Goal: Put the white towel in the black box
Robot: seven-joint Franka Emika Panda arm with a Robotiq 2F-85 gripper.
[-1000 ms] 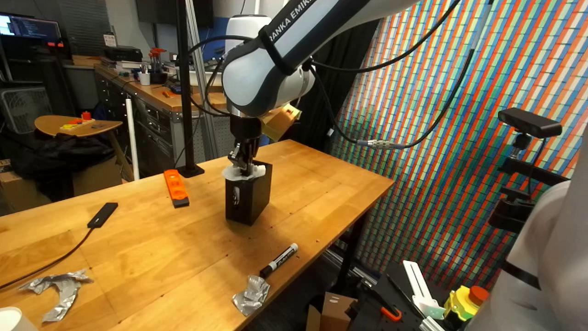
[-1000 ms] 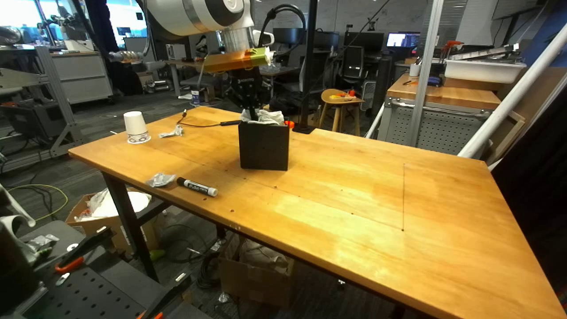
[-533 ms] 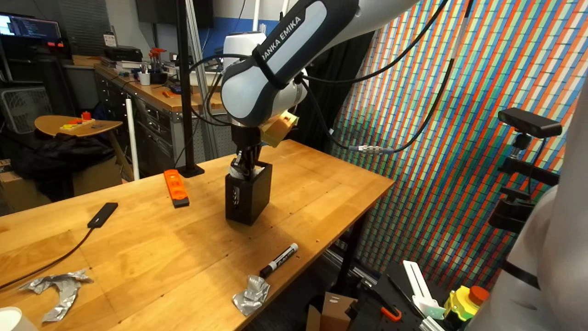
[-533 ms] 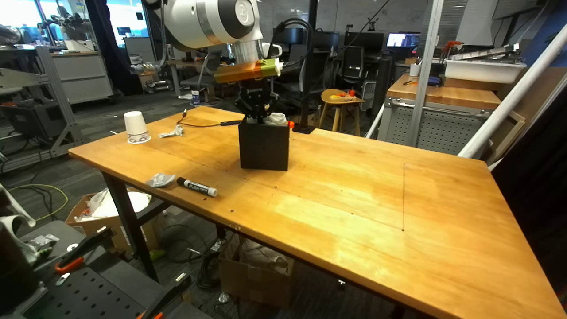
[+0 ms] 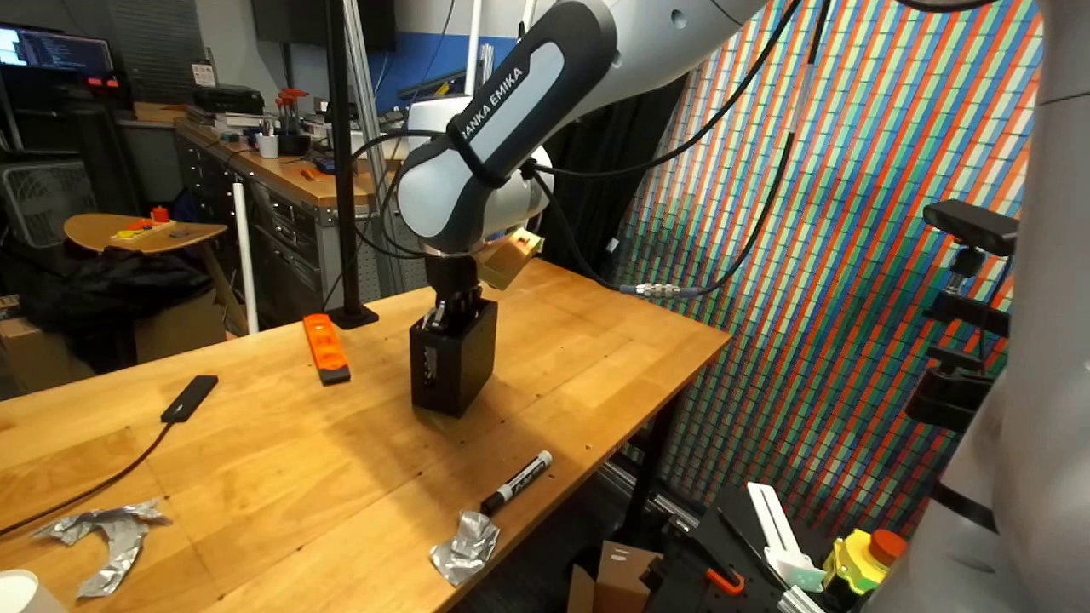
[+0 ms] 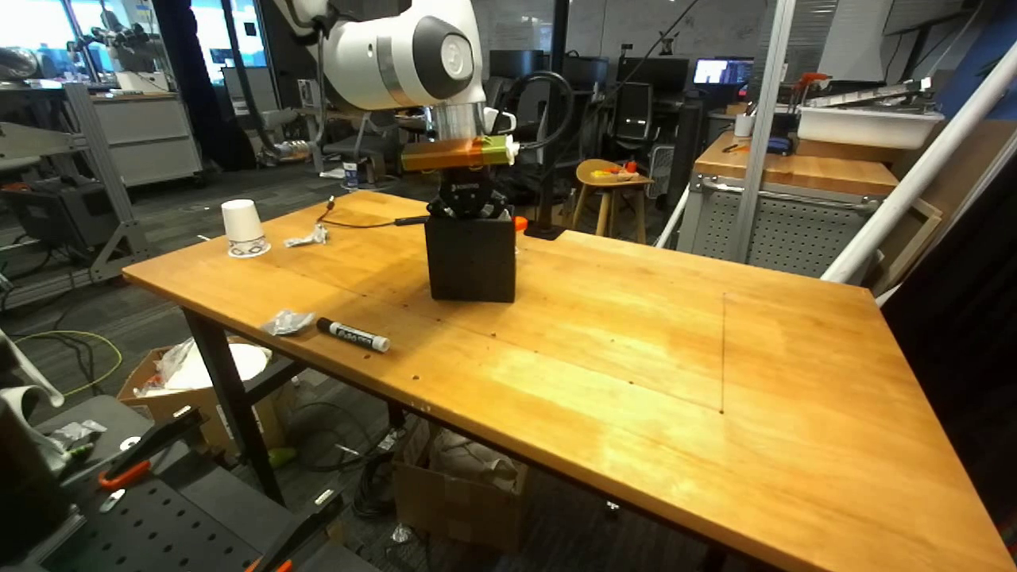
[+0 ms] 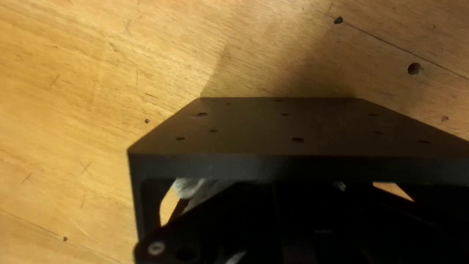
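Observation:
The black box point(image 5: 460, 366) stands upright on the table, its side holes visible in an exterior view point(image 6: 472, 260). In the wrist view the same box point(image 7: 285, 126) fills the lower middle. My gripper point(image 5: 456, 313) points straight down with its fingers inside the box's open top; its knuckles show just above the rim point(image 6: 470, 200). In the wrist view the dark fingers point(image 7: 274, 220) come together, so the gripper looks shut. The white towel point(image 7: 190, 189) shows beside the fingers inside the box and is mostly hidden. Whether cloth lies between the fingertips cannot be seen.
A black marker point(image 5: 518, 481) and crumpled foil point(image 5: 467, 547) lie near the table edge. More foil point(image 5: 119, 541), a paper cup point(image 6: 245, 226), a cabled black hub point(image 5: 189, 398) and an orange level point(image 5: 324, 345) are on the table. A black pole point(image 5: 342, 213) stands behind the box.
My gripper has moved down from above the rim into the box. The towel, bulging over the rim before, has sunk below it. The box has shifted slightly.

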